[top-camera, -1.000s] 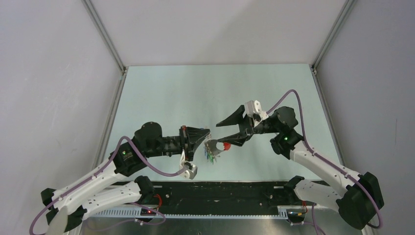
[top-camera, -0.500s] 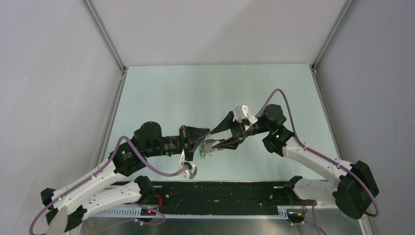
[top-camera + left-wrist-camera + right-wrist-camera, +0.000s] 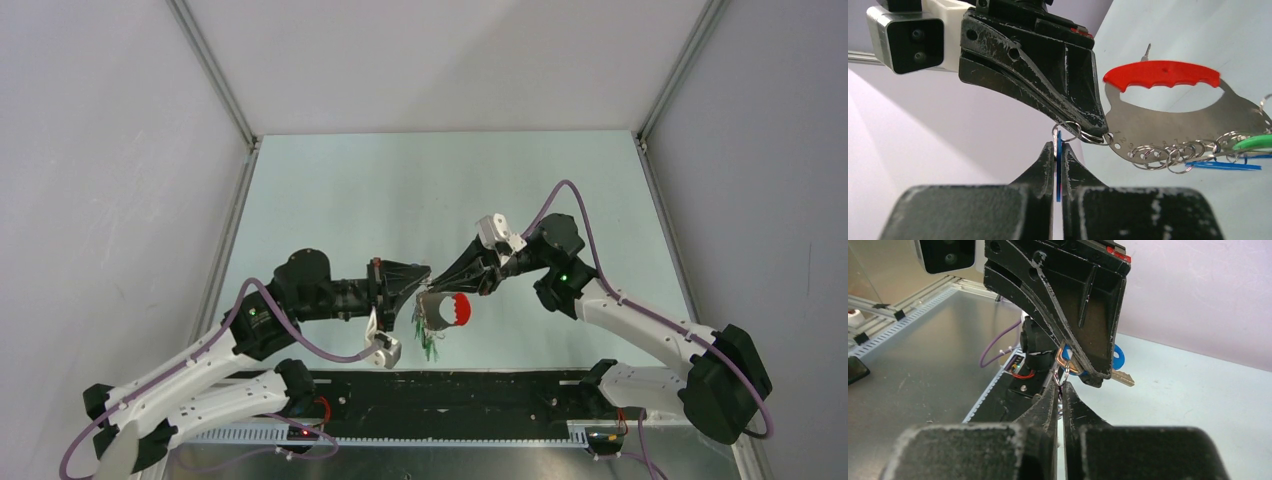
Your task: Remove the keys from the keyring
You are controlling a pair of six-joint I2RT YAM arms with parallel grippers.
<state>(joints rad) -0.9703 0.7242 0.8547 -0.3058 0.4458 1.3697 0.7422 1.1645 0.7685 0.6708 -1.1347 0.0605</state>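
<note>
The keyring (image 3: 446, 312) is a silver plate (image 3: 1173, 120) with a red loop (image 3: 1162, 75), hanging in the air between both arms. Several small rings (image 3: 1168, 152) line its lower edge. Keys with green (image 3: 1254, 142) and blue (image 3: 1224, 165) tags dangle from them, and show as a bunch (image 3: 428, 342) in the top view. My left gripper (image 3: 1058, 146) is shut on a blue-tagged key (image 3: 1058, 170), whose blade (image 3: 1122, 377) pokes out past its fingers. My right gripper (image 3: 1060, 386) is shut on the small ring (image 3: 1068, 132) at the plate's corner, tip to tip with the left gripper (image 3: 424, 283).
The pale green table (image 3: 400, 200) lies well below the held bunch. A black strip (image 3: 450, 392) with the arm bases runs along the near edge. Grey walls and metal frame bars (image 3: 235, 215) close in both sides.
My right gripper came in from the right with open jaws and has shut on the ring at the plate's corner. The plate has swung, its red loop now lower. The left arm held still.
</note>
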